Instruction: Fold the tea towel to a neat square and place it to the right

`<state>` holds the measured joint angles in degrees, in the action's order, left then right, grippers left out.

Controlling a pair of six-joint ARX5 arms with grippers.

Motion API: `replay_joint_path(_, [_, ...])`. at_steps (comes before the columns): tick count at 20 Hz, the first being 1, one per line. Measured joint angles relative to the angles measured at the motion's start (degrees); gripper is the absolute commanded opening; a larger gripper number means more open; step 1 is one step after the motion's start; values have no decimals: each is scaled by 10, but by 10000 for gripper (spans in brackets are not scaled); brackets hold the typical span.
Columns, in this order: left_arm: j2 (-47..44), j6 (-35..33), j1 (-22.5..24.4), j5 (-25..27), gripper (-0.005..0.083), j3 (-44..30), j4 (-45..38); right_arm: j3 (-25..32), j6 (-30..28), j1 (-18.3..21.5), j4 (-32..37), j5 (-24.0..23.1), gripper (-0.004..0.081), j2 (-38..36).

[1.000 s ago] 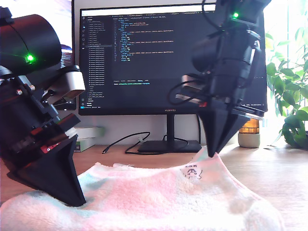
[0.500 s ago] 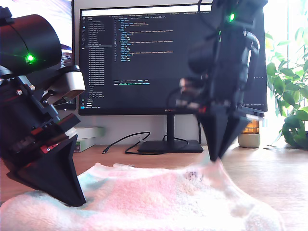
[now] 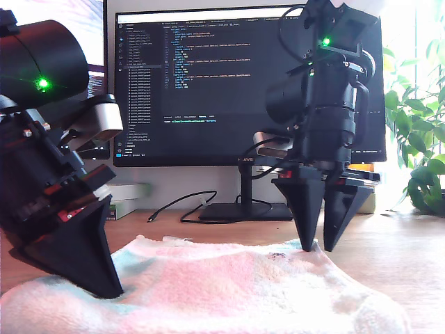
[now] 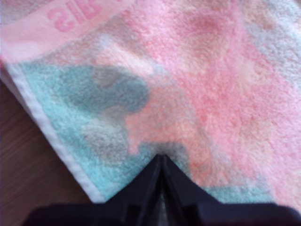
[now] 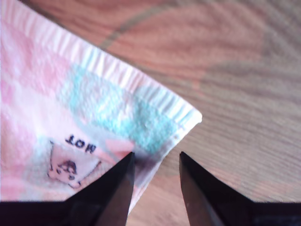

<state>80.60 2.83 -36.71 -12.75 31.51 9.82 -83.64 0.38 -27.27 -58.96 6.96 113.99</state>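
Terry cloth in pink, mint and white patches is filling the near foreground: the tea towel (image 3: 208,285) is lying on the wooden desk (image 3: 403,257), low and flat across the exterior view. Nearest, at the exterior view's left, my first gripper (image 3: 115,292) is pressing into the cloth with its fingers closed tight together; its wrist view shows the tips (image 4: 162,162) meeting on a pink-and-mint patch near the hemmed edge, and whether a fold of cloth is actually caught between them is not clear from that close, blurred picture. Farther back, my second gripper (image 3: 318,247) is standing with its fingers now spread apart over the towel's far corner. A second ago those fingers were closed on that corner and lifting it into a peak; the peak has since collapsed and the corner is lying back down. Judged from this, a release has just been made, so one fold stage appears complete or abandoned, and the square is not yet formed nor moved aside. Second wrist view adds what the exterior view barely resolves: the white label (image 5: 70,157) with black letters, and the corner sitting beside one spread finger (image 5: 113,188), free. Beyond, a monitor (image 3: 201,83) and a plant (image 3: 417,139) are standing.
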Motion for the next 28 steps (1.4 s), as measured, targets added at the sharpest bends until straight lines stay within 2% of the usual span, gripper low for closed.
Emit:
replay_joint_path(6, [-30, 0, 5, 6, -22, -16, 11, 0, -18, 6, -2, 0, 269, -26])
replay_joint_path(12, [-56, 0, 7, -40, -22, -26, 12, 0, -18, 8, 6, 6, 269, -115])
replay_joint_path(20, [-60, -4, 7, -59, -22, -27, -62, 0, -32, 2, 3, 75, 262, -119])
replay_joint_path(22, [-65, -12, 7, -61, -22, -27, -62, 0, -37, -10, 7, 76, 260, -119])
replay_joint_path(24, [-85, -15, 7, -62, -22, -27, -57, 0, -48, -23, 17, 77, 184, -120])
replay_joint_path(26, [-108, -15, 7, -62, -22, -27, -47, 0, -50, -29, 19, 77, 38, -131])
replay_joint_path(27, [-120, -15, 7, -62, -22, -27, -38, 0, -50, -31, 19, 77, -9, -140])
replay_joint_path(28, [-131, -15, 7, -57, -22, -27, -31, 0, -50, -32, 20, 77, -13, -152])
